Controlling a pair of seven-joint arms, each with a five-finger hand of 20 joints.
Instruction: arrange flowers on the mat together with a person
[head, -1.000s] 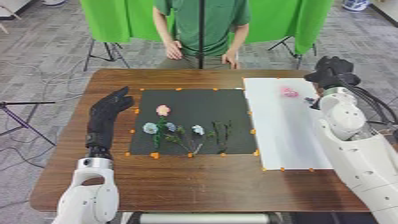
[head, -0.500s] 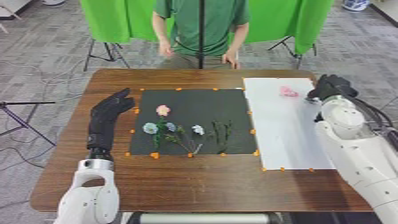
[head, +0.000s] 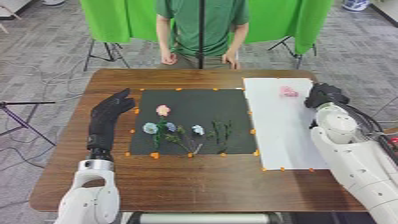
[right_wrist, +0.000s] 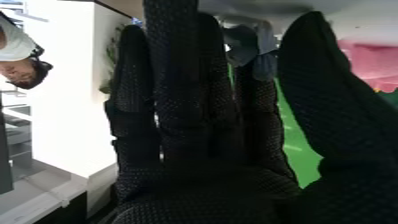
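In the head view my right hand (head: 327, 95) is over the right edge of the white mat (head: 282, 135), to the right of a pink flower (head: 288, 92). In the right wrist view the fingers of my right hand (right_wrist: 191, 110) are straight, with a grey-blue flower (right_wrist: 265, 50) by the fingertips and the pink flower (right_wrist: 371, 62) beyond the thumb; whether it touches the grey-blue one I cannot tell. My left hand (head: 111, 106) rests open left of the black mat (head: 191, 97). On that mat lie a pale pink flower (head: 163, 110), blue flowers (head: 150, 128) and green stems (head: 220, 134).
Orange tape pieces (head: 155, 155) line the mats' edges on the brown table (head: 195, 185). Across the table a person sits with both hands down by the far edge. A dark pole rises at the far side in front of the person.
My right hand has come down and a little inward at the white mat's right edge, covering the small dark flower seen there earlier. The left hand has stayed in place.
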